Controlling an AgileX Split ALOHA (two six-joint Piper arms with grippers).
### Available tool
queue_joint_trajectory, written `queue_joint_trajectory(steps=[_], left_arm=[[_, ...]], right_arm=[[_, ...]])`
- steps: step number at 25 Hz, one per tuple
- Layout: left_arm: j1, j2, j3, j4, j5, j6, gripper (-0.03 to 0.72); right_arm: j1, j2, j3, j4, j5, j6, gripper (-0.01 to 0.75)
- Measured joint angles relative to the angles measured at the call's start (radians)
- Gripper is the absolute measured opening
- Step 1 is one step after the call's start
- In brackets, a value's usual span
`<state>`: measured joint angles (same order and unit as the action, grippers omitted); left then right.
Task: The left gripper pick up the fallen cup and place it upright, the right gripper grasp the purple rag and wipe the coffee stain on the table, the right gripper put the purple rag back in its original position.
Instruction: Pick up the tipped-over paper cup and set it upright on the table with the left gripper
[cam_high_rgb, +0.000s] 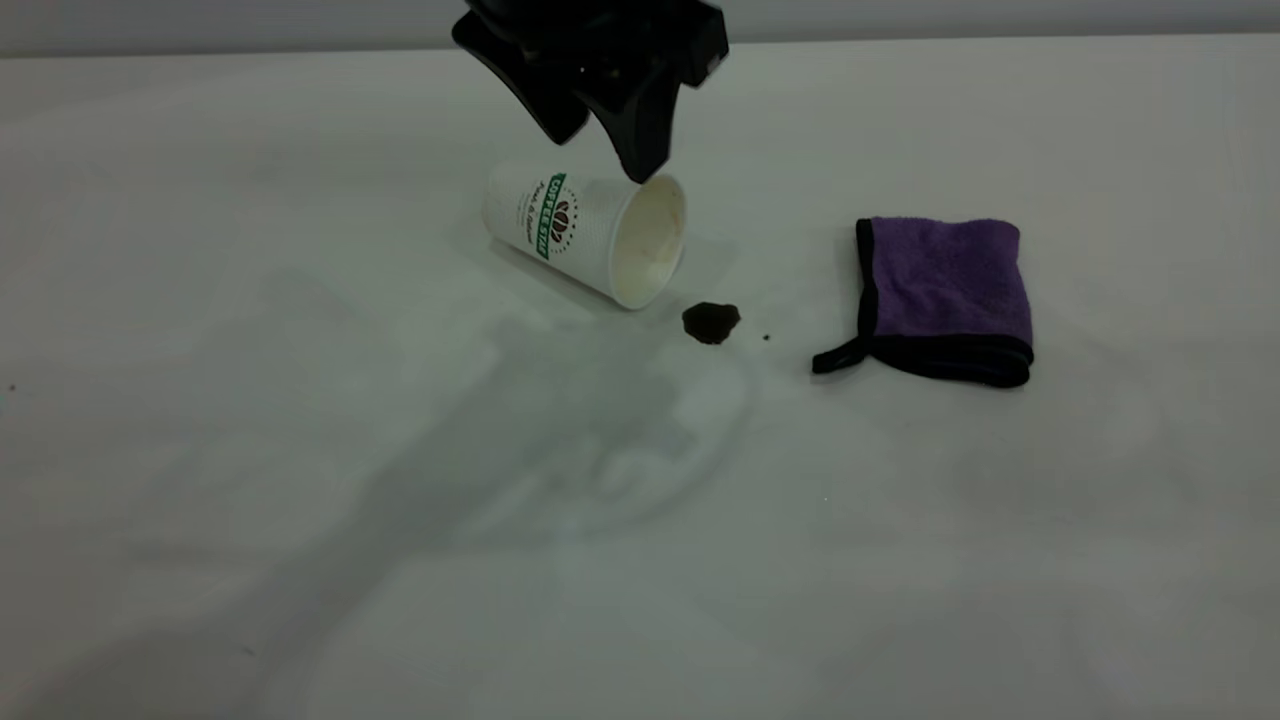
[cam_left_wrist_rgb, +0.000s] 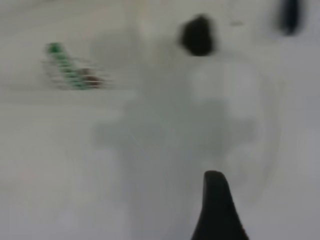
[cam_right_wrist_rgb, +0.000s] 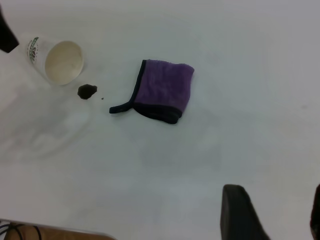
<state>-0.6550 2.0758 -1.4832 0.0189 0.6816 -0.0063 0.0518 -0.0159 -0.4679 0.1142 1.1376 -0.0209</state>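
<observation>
Near the table's (cam_high_rgb: 300, 500) far edge the left gripper (cam_high_rgb: 600, 140), fingers spread, hovers over the fallen cup (cam_high_rgb: 585, 235), light crushable paper best pinched gently across its ribbed wall.

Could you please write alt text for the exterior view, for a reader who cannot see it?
The left tool, fingers apart, hangs just over a white paper cup lying on its side on a white table. A small dark coffee stain sits by the cup's mouth, with a folded purple rag further right.
</observation>
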Motion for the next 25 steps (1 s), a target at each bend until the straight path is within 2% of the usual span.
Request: queue_joint_trajectory(steps=[2, 6, 13, 20, 25], left_arm=[[-0.013, 0.067, -0.066, 0.112, 0.024, -0.105, 0.561], [-0.029, 0.181, -0.148, 0.222, 0.033, -0.221, 0.559], [-0.041, 0.280, -0.201, 0.301, -0.050, -0.326, 0.559], [-0.041, 0.287, -0.202, 0.311, -0.082, -0.347, 0.542], [-0.041, 0.314, -0.203, 0.394, -0.101, -0.434, 0.539]], right_arm=[[0.000, 0.000, 0.000, 0.000, 0.000, 0.000, 0.386], [0.000, 0.000, 0.000, 0.000, 0.000, 0.000, 0.386], [0.000, 0.000, 0.000, 0.000, 0.000, 0.000, 0.386], [0.000, 0.000, 0.000, 0.000, 0.000, 0.000, 0.386], [0.000, 0.000, 0.000, 0.000, 0.001, 0.000, 0.386]])
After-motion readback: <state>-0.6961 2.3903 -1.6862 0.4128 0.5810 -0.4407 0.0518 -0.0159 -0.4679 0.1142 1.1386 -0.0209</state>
